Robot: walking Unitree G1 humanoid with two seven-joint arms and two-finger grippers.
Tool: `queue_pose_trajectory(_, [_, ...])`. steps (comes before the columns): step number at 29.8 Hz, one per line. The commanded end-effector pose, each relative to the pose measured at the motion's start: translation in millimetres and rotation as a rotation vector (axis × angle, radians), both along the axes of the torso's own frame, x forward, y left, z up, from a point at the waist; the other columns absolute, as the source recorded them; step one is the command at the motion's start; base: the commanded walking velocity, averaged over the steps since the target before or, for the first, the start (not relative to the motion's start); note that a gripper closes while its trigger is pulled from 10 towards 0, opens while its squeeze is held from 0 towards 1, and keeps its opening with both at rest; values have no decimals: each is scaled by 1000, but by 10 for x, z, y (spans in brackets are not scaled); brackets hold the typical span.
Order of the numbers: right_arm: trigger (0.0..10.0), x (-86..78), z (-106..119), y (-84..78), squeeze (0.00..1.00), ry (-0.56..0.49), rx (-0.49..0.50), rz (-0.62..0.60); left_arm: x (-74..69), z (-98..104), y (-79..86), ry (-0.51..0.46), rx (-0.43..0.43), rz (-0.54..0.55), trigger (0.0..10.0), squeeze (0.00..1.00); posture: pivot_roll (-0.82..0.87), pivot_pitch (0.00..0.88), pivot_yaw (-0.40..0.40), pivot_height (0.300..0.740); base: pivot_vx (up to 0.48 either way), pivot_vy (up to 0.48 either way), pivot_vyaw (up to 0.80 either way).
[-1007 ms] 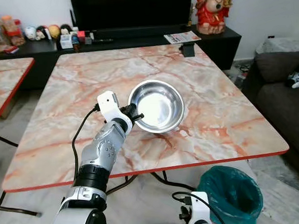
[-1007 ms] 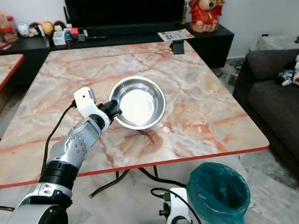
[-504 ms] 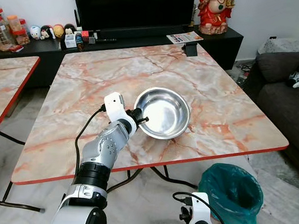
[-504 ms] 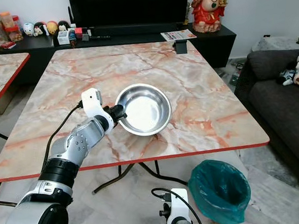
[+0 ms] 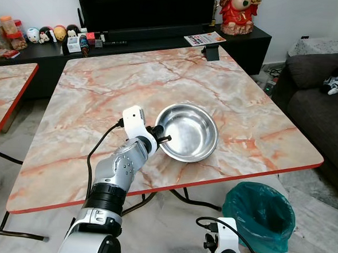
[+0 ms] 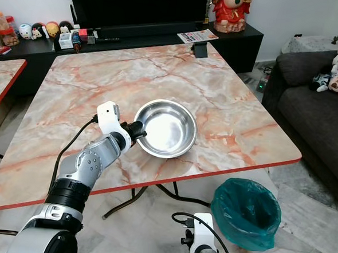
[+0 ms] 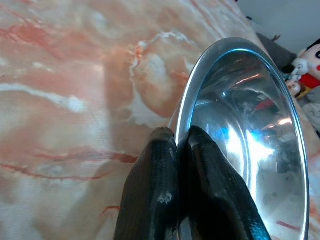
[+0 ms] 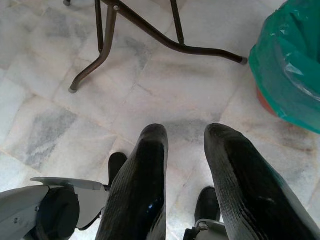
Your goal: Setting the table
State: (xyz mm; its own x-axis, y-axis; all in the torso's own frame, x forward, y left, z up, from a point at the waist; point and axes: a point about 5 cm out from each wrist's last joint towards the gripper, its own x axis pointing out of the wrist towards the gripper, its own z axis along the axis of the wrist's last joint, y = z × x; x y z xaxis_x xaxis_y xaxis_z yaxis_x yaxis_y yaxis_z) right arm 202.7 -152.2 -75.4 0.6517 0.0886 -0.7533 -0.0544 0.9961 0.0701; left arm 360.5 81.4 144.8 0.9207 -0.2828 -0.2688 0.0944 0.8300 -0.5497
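While pinching the bowl (image 5: 189, 132), left gripper (image 5: 160, 135) overhangs table (image 5: 102, 88)

Head stereo pair looks down, sharing table (image 5: 91, 87); wrist cameras close.

Bowl (image 5: 189, 132): polished steel, mirror-glossy. Table (image 5: 102, 94): smooth marble-look top, slight sheen. Left gripper (image 7: 181, 145) fingers (image 7: 155, 185): glossy black. Bin liner (image 5: 259, 215): thin green plastic. Floor (image 8: 165, 85): glossy marble tiles.
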Motion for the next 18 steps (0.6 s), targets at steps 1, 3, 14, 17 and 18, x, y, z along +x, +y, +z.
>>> queue_pose_trajectory(1, [10000,-24,-16,16,0,15,7,-3,25,42,35,3,27,19,10000,0,16,0,87,740,0,0,0])
queue_pose_trajectory(3, [10000,-26,-17,21,0,14,9,-3,40,16,87,48,4,72,10000,0,16,0,88,740,0,0,0])
queue_pose_trajectory(14, [10000,-37,-23,32,0,20,13,-7,19,-53,39,127,-88,59,10000,0,16,0,90,740,0,0,0])
queue_pose_trajectory(17, [10000,-39,-24,32,0,20,13,-7,12,-47,11,129,-106,39,10000,0,17,0,90,740,0,0,0])
queue_pose_trajectory(18, [10000,-40,-25,32,0,21,13,-6,8,-48,-1,129,-102,29,10000,0,18,0,90,740,0,0,0])
